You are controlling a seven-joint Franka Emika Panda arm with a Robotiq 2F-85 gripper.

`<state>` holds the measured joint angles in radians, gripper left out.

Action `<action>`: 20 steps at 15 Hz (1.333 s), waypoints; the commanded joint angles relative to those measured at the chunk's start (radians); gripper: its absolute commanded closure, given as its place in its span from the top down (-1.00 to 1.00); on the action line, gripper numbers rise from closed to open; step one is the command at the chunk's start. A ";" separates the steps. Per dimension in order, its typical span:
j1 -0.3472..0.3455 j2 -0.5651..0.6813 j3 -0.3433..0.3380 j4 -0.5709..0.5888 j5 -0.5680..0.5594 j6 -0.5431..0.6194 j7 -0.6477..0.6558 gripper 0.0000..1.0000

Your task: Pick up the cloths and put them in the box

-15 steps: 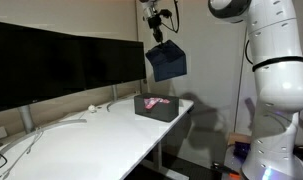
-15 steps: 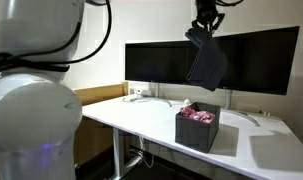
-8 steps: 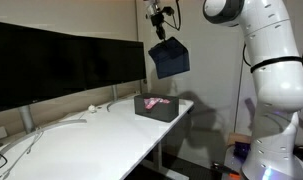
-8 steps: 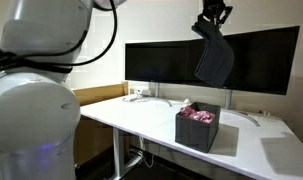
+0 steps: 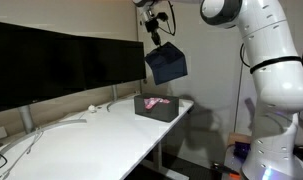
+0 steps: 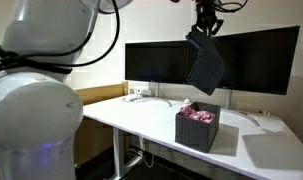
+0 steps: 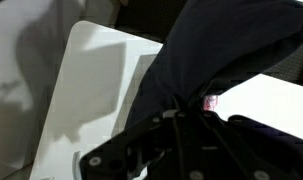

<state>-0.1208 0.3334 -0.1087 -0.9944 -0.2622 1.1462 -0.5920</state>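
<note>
So in an exterior view the claw (image 5: 155, 32) is way up near the top edge, clenched on the navy cloth (image 5: 166, 63), which dangles from it in mid-air roughly over the box (image 5: 156, 109). The box sits at the far right end of the white table (image 5: 91, 135), and the pink floral cloth (image 5: 160, 102) is already lying inside it. Dark monitors (image 5: 51, 65) line the left side of the table, and the big white arm (image 5: 271, 60) stands off to the right

In an exterior view with the monitors (image 6: 161, 62) at the back, the claw (image 6: 204, 22) is pinched shut on the top of the navy cloth (image 6: 206, 63). The cloth hangs clear of the box (image 6: 196, 134), well apart from it, and the pink cloth (image 6: 199, 114) pokes up just over the rim. The box is on the near right part of the table (image 6: 131, 112)

The wrist view is mostly navy cloth (image 7: 226, 50), bunched down into the claw's dark body at the bottom. The fingers are buried in fabric so I can't make them out. There's white table (image 7: 91, 90) down on the left
</note>
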 commanded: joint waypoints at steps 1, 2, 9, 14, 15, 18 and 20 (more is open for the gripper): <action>0.038 0.001 0.013 -0.070 -0.018 0.017 0.034 -0.94; 0.049 0.007 0.016 -0.085 -0.015 0.019 0.040 -0.94; 0.099 0.051 0.028 -0.112 0.026 0.084 0.129 -0.94; 0.098 0.073 0.027 -0.113 0.076 0.202 0.243 -0.93; 0.098 0.077 0.027 -0.114 0.081 0.233 0.264 -0.93; 0.099 0.087 0.027 -0.127 0.084 0.311 0.299 -0.93; 0.099 0.097 0.027 -0.144 0.078 0.348 0.306 -0.93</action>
<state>-0.0189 0.4364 -0.0810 -1.0930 -0.1945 1.4314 -0.3179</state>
